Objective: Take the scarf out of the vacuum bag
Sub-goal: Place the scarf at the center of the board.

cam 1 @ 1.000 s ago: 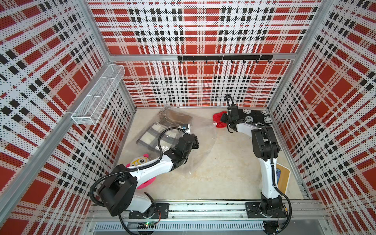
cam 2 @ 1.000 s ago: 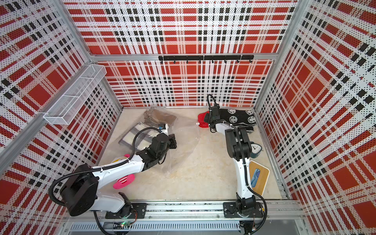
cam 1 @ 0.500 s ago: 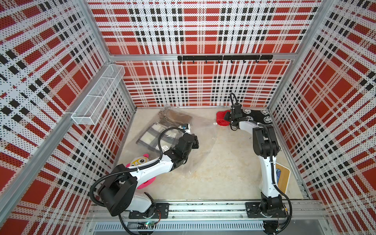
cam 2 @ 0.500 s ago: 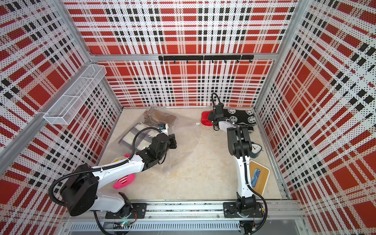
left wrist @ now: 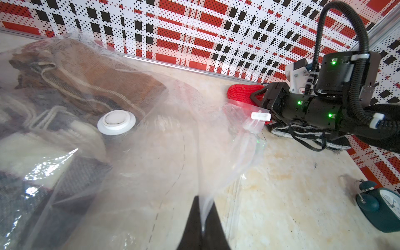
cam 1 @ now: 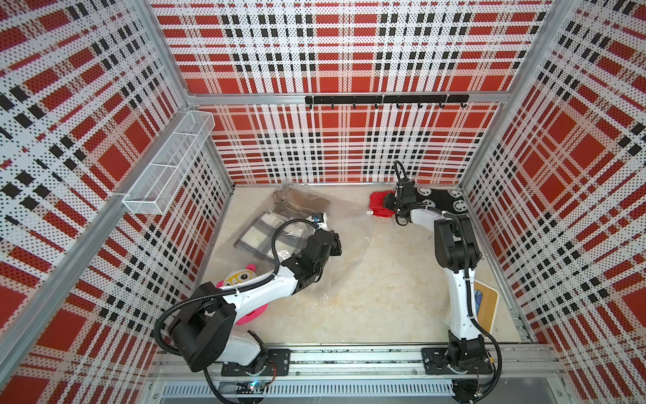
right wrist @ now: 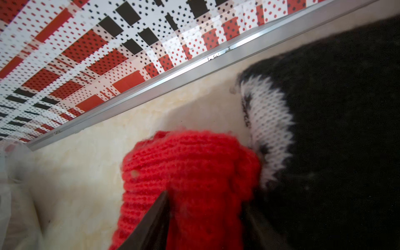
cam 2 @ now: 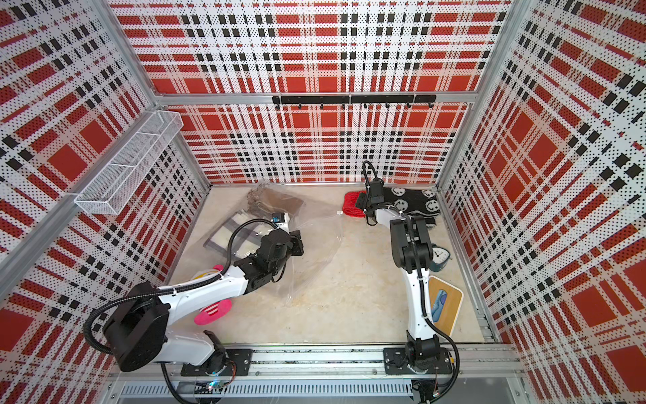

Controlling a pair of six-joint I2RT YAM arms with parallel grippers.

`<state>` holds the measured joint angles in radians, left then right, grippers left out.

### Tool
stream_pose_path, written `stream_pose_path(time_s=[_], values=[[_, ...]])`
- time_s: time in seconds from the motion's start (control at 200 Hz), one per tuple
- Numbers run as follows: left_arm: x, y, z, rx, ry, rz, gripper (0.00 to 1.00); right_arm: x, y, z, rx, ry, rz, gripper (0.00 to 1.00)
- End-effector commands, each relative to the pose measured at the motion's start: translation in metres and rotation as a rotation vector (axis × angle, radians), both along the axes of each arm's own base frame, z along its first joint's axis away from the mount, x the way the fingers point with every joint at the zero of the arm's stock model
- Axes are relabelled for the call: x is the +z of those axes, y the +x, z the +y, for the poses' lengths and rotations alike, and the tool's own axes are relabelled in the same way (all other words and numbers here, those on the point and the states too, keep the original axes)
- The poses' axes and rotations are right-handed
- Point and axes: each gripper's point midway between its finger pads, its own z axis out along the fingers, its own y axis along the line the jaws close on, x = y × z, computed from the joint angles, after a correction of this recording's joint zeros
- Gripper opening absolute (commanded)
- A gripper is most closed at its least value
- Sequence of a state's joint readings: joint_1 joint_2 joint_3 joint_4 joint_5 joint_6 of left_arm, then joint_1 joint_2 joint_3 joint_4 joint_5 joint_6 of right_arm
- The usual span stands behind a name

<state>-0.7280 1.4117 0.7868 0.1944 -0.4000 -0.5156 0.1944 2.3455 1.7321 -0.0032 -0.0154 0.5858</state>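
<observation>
Release is the step in hand, I judge. The red scarf [cam 1: 378,207] lies out at the back of the bench [cam 1: 384,280], against the black scarf [cam 1: 441,203], just past the mouth of the vacuum bag [left wrist: 151,162]. My right claw [right wrist: 205,199] stands apart around the knit, so I should lift straight off to avoid snagging a loop. My left claw [left wrist: 203,201] is clamped on bag film. A second ago the right claw was pinched shut on the scarf, slightly nearer the bag.

The right hand [right wrist: 204,198] shows only blurred, cut-off fingertips [right wrist: 159,218] in its wrist view
</observation>
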Motion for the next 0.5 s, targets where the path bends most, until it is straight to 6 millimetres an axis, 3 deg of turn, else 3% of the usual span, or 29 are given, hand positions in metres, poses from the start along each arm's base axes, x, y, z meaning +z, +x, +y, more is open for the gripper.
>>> stream_pose_path(time_s=[0.0, 0.286, 0.401, 0.491], values=[[0.010, -0.001, -0.001, 0.001, -0.018, -0.029, 0.00, 0.043, -0.004, 0.002, 0.017, -0.010, -0.061, 0.55], [0.011, -0.002, -0.001, -0.001, -0.017, -0.031, 0.00, 0.079, -0.017, -0.008, -0.009, -0.066, -0.111, 0.56], [0.011, -0.001, -0.002, -0.001, -0.017, -0.031, 0.00, 0.082, -0.021, -0.005, 0.000, -0.077, -0.122, 0.54], [0.010, -0.002, -0.003, -0.006, -0.016, -0.028, 0.00, 0.073, -0.018, 0.005, 0.039, -0.064, -0.114, 0.48]])
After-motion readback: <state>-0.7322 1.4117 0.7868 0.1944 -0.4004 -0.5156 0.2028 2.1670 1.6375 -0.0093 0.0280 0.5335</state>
